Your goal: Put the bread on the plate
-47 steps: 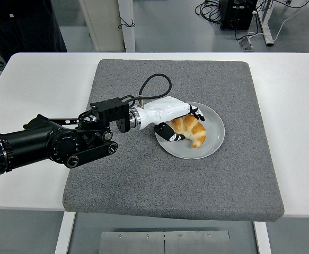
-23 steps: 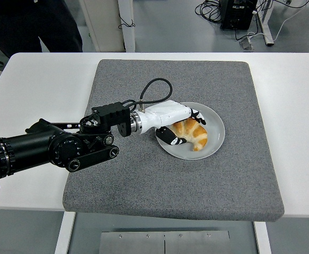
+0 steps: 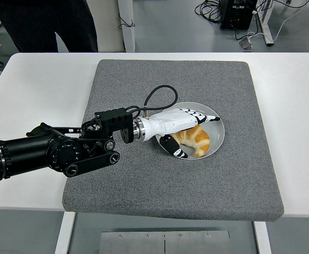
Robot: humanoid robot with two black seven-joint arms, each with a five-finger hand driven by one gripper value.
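The left hand (image 3: 182, 130) has opened since before; its fingers now spread flat over the bread (image 3: 195, 141), which probably rests free on the plate (image 3: 216, 136) just under them.

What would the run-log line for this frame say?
left hand: open over croissant | croissant: on plate | plate: on grey mat | right hand: not in view

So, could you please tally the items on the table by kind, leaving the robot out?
Croissant: 1
Plate: 1
Grey mat: 1
Total: 3
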